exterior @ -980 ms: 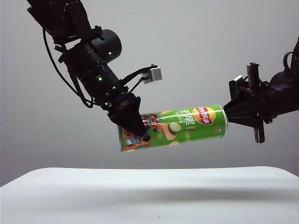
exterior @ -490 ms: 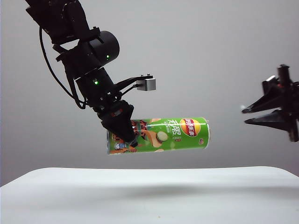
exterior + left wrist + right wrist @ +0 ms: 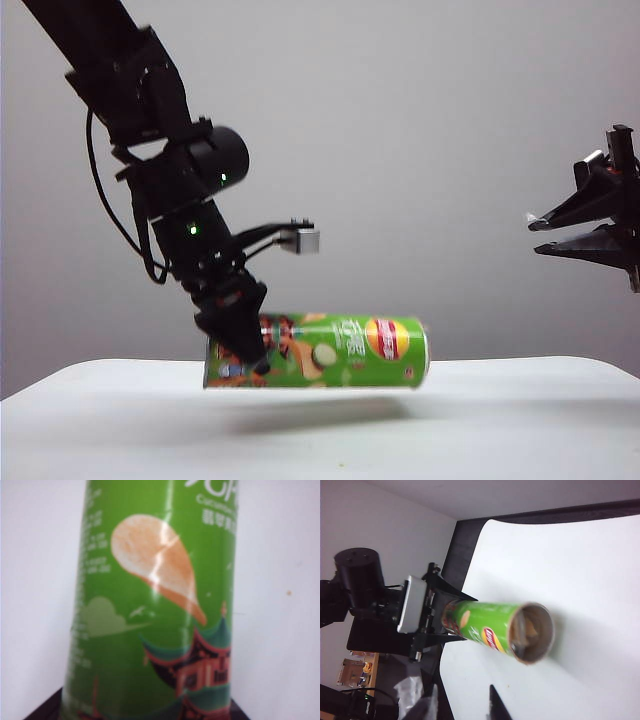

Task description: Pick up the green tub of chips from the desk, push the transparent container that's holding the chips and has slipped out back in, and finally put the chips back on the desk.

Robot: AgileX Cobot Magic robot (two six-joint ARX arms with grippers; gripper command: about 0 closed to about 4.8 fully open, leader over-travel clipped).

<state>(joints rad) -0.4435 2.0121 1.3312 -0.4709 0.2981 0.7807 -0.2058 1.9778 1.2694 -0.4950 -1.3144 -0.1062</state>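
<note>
My left hand [image 3: 240,345] pinched the green tub of chips [image 3: 330,352] near its closed end, long axis level, hanging just above the worktop [image 3: 500,420]. My right hand [image 3: 545,235] stood spread and empty, well apart beyond the tub's open end.

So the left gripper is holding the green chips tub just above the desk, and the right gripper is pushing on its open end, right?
Not quite. The right gripper is open and far from the green tub of chips, as the exterior view shows. The left gripper does hold it just above the desk.
</note>
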